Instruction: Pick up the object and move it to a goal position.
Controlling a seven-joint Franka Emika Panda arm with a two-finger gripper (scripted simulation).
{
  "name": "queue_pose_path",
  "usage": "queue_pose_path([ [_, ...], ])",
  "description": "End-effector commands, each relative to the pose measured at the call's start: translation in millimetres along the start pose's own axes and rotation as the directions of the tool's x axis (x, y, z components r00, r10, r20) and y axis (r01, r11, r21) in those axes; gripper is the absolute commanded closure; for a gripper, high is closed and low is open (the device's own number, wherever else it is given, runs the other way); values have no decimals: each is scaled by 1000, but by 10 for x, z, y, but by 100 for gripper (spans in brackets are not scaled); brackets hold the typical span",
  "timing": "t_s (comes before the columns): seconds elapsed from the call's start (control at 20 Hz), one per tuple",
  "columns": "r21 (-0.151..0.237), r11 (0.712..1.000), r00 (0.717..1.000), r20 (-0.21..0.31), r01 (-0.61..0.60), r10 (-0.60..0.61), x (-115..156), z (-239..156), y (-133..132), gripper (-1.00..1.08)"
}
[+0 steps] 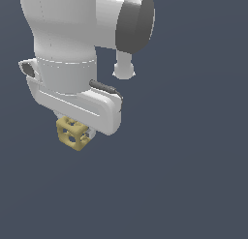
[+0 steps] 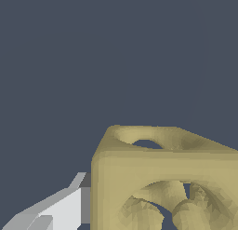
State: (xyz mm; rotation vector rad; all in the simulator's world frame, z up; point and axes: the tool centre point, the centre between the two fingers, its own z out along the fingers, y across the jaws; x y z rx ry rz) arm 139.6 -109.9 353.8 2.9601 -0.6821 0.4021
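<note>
The object (image 1: 72,133) is a small mustard-yellow cube with round holes through its faces. It hangs just under the white hand of the arm, with my gripper (image 1: 73,132) shut on it. One short grey fingertip (image 1: 91,134) shows at the cube's side; the other finger is hidden behind it. In the wrist view the cube (image 2: 162,182) fills the near corner, very close to the camera, with a white and grey finger (image 2: 60,208) pressed against its side.
The white arm (image 1: 72,30) rises above the hand, with a dark joint cap (image 1: 135,20) on the exterior view's right. Behind everything is a plain dark blue-grey ground (image 1: 193,160).
</note>
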Motion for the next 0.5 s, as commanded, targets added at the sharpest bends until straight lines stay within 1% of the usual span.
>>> queue_pose_path([
  [0.0, -7, 999, 999, -16, -33, 33, 78, -192, 34, 108],
  [0.2, -13, 998, 998, -32, -63, 63, 152, -375, 65, 108],
  [0.45, -16, 997, 997, -38, -72, 72, 179, -435, 73, 108],
])
